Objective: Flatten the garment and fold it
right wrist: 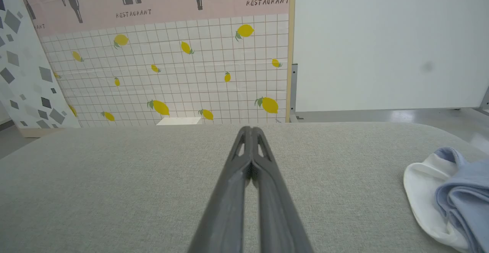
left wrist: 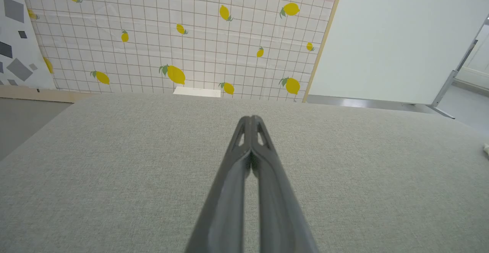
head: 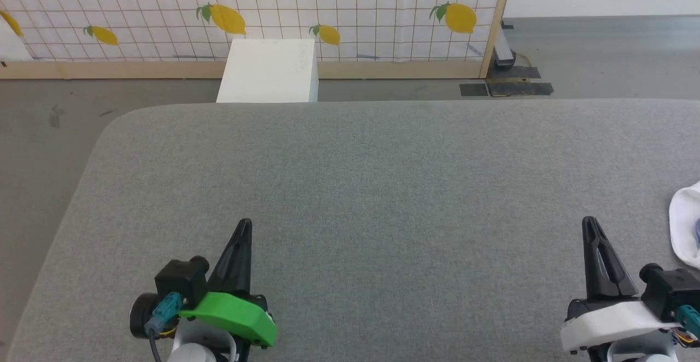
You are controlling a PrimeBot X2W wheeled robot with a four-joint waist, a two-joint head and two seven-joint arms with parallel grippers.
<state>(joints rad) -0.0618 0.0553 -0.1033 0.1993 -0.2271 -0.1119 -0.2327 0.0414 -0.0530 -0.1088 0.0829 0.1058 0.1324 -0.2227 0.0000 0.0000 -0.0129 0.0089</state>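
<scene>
The garment (right wrist: 452, 193) lies bunched at the right edge of the grey cloth-covered table (head: 383, 176), light blue folds over white fabric. In the head view only a white corner of the garment (head: 686, 225) peeks in at the far right. My right gripper (head: 590, 222) is shut with nothing between its fingers, just left of the garment and apart from it; the right wrist view shows the same gripper (right wrist: 251, 129) over bare table. My left gripper (head: 245, 223) is shut and empty at the lower left, and its tips (left wrist: 250, 118) also point across bare cloth.
A white box (head: 269, 71) stands on the floor behind the table's far edge. Behind it runs a lemon-patterned partition (head: 328, 6) with a wooden frame. Grey floor lies to the left and far right.
</scene>
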